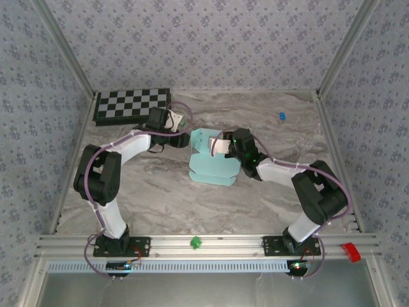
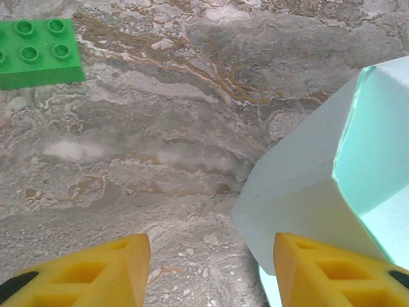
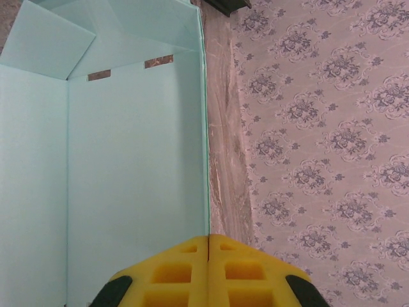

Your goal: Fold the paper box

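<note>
You are looking down on a grey marbled table (image 1: pixel 160 192) with 2 arms reaching in from its near edge. The paper box (image 1: pixel 214 167), pale mint card, is sitting half-formed near the middle of the table, its walls standing up and its top open. Your right gripper (image 3: pixel 209 242) is clenching 1 upright wall of the box. In the right wrist view, the thin card edge is running straight down into the seam between its 2 yellow fingers (image 3: pixel 255 275), which are pressing together. Your left gripper (image 2: pixel 211 256) is hanging released just left of the box, with bare table showing between its 2 fingertips (image 2: pixel 96 272). A corner of the box is lying close by 1 of them, and you cannot tell whether they are touching. A green brick (image 2: pixel 38 51) is lying on the table beyond that gripper. A checkered board (image 1: pixel 132 105) is resting at the far left corner, apart from the box.
</note>
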